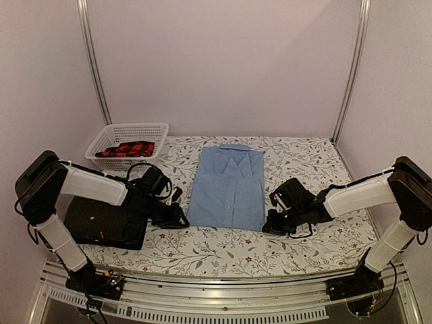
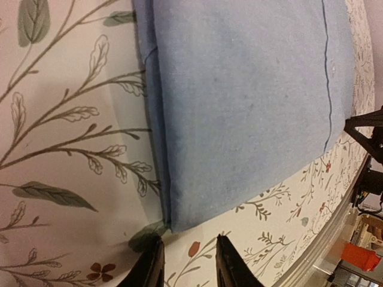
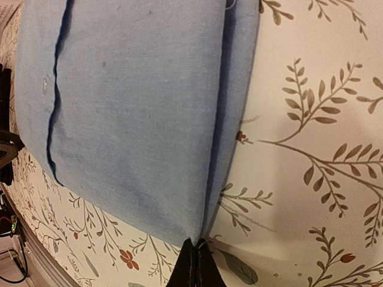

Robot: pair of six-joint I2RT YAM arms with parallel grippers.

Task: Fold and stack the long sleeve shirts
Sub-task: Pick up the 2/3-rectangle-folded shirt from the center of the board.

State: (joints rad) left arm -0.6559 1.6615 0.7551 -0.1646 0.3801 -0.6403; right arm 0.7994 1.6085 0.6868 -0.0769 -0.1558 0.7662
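The light blue shirt [image 1: 226, 189] lies flat in the middle of the floral tablecloth [image 1: 304, 162], folded into a long rectangle with its collar at the far end and its button placket running lengthwise. The left gripper [image 1: 177, 216] sits low on the cloth at the shirt's near left corner; in the left wrist view its two fingers [image 2: 149, 266] stand spread apart with only tablecloth between them, and the shirt's corner lies just ahead of them, not caught. The right gripper [image 1: 273, 223] is down at the near right corner; in the right wrist view its fingers [image 3: 194, 266] are pressed tight together right at the tip of that corner, where the blue cloth narrows to a point and meets them, so they seem to pinch it. A folded black shirt [image 1: 101, 219] rests at the left, partly under the left arm. A white basket [image 1: 128, 129] at the far left holds a red and black plaid cloth [image 1: 128, 148]
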